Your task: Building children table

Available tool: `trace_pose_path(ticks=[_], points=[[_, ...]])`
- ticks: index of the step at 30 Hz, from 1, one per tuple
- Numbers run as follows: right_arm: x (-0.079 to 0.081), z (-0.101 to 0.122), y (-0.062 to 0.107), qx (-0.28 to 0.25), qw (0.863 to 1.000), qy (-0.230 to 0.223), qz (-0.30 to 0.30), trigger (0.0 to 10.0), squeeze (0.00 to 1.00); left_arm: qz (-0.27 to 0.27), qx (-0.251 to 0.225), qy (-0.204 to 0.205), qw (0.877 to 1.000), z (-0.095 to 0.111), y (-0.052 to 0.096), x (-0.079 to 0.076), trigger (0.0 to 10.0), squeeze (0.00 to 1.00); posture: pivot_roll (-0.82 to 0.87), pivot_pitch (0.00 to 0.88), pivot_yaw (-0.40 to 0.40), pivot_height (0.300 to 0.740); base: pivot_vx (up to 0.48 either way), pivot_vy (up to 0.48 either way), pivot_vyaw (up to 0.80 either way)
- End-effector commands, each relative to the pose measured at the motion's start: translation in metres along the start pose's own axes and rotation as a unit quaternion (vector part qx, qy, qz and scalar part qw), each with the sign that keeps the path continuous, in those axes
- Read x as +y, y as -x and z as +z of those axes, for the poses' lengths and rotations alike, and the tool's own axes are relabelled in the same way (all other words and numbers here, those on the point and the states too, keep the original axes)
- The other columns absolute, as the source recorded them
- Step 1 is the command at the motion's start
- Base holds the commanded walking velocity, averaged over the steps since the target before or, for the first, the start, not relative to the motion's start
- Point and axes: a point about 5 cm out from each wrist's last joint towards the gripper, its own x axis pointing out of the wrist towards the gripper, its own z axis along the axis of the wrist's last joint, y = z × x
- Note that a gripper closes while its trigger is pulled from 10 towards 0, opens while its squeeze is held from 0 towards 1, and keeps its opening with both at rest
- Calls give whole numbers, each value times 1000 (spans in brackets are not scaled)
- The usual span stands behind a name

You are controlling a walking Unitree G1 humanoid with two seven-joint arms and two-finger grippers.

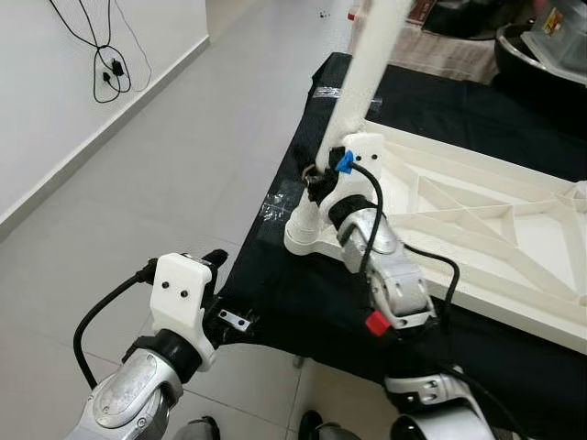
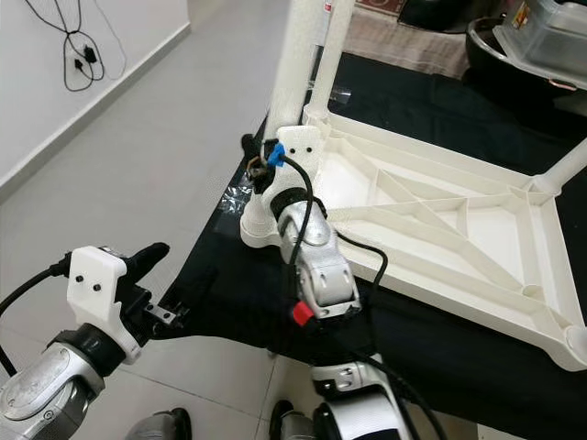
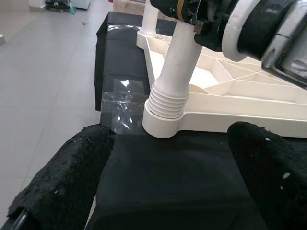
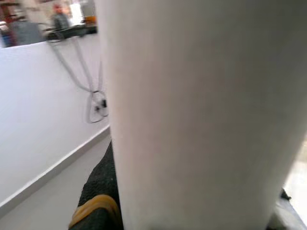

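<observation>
While right claw point(image 1: 316, 179) grips table leg point(image 1: 367, 64), tabletop point(image 1: 495, 229) inverted

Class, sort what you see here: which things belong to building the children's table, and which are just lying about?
Belongs to the job:
- white plastic tabletop, upside down
- white tube leg in the corner socket
- right gripper around that leg
- left gripper, open nearby

Lying about:
- black cable on the wall
- black mat
- clear tape
</observation>
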Motion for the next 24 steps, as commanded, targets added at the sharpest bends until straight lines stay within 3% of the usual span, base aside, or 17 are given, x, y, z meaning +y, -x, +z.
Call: trace_pose_path(ticks=[1,5,11,12,13,14,16,17,19,22,24], points=[[-30,-40,8,95,992,15,-81,10000,0,1,9,1,1000,-4,0,1,10000,0,154,224,-107,740,0,0,0],[-31,-31,11,58,979,55,-188,10000,0,0,8,-5,1000,-4,0,4,10000,0,157,217,-105,740,0,0,0],[-21,-32,17,56,971,76,-221,10000,0,0,5,-6,1000,-3,-2,5,10000,0,160,217,-106,740,0,0,0],[-20,-34,20,58,962,82,-253,10000,0,0,4,-6,1000,-3,-2,5,10000,0,156,216,-104,740,0,0,0],[-20,-34,20,58,962,82,-253,10000,0,0,4,-6,1000,-3,-2,5,10000,0,156,216,-104,740,0,0,0],[-22,-37,22,68,950,80,-294,10000,0,0,4,-6,1000,-3,-2,5,10000,0,157,218,-108,740,0,0,0],[-25,-44,26,98,919,67,-377,10000,0,0,4,-6,1000,-3,-3,5,10000,0,159,217,-107,740,0,0,0],[-25,-44,26,98,919,67,-377,10000,0,0,4,-6,1000,-3,-3,5,10000,0,159,217,-107,740,0,0,0],[-22,-51,26,126,904,11,-409,10000,0,0,5,-6,1000,-3,-3,5,10000,0,163,215,-109,740,0,0,0],[-17,-48,21,129,901,-23,-414,10000,0,0,4,-5,1000,-4,-3,4,10000,0,165,212,-110,740,0,0,0],[-17,-48,21,129,901,-23,-414,10000,0,0,4,-5,1000,-4,-3,4,10000,0,165,212,-110,740,0,0,0]])
